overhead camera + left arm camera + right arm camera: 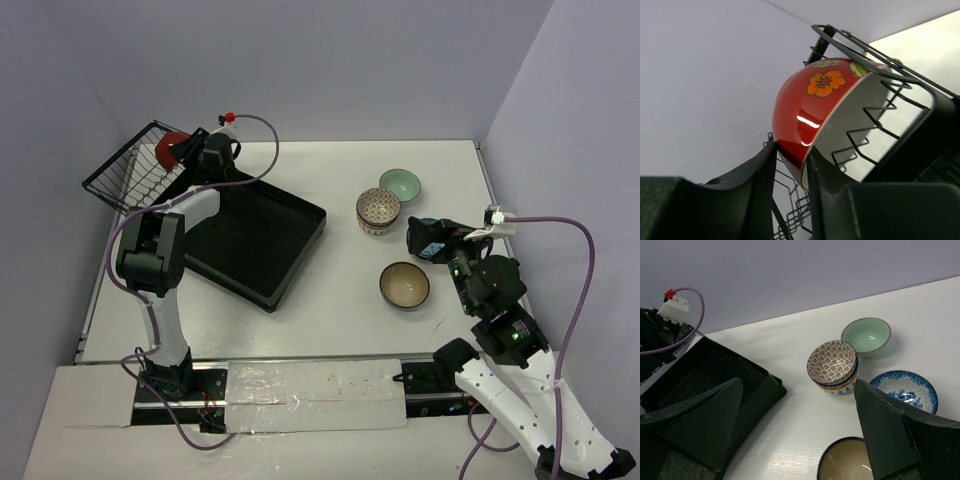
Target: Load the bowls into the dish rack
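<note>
From above, the dish rack [262,240] is a big black tray. Its wire basket [128,170] sticks up at the far left end. A red bowl [170,147] sits in that basket, and the left gripper [190,152] is right on it. More bowls sit on the white table [330,320], off to the right of the dish rack. The mint green bowl [400,184] is farthest back. The lattice bowl [378,209] is just beside the green one, on top of a small stack. The brown bowl [404,285] is nearer the arms. The right gripper [424,240] hangs over the blue-and-white bowl.

In the left wrist view, the red bowl [805,110] is shiny, with an orange flower on its side and white inside. It is tipped on its side against the basket wires [880,115]. The two black fingers [757,175] are opening around its rim, one outside and one inside.

In the right wrist view, the right gripper [797,382] has its jaws spread wide and holds nothing. Right of the dish rack [715,372] are the lattice bowl [832,361], the mint green bowl [866,335], a blue-and-white bowl [905,389] and the brown bowl [847,462]. A purple cable [692,295] loops above the rack.
</note>
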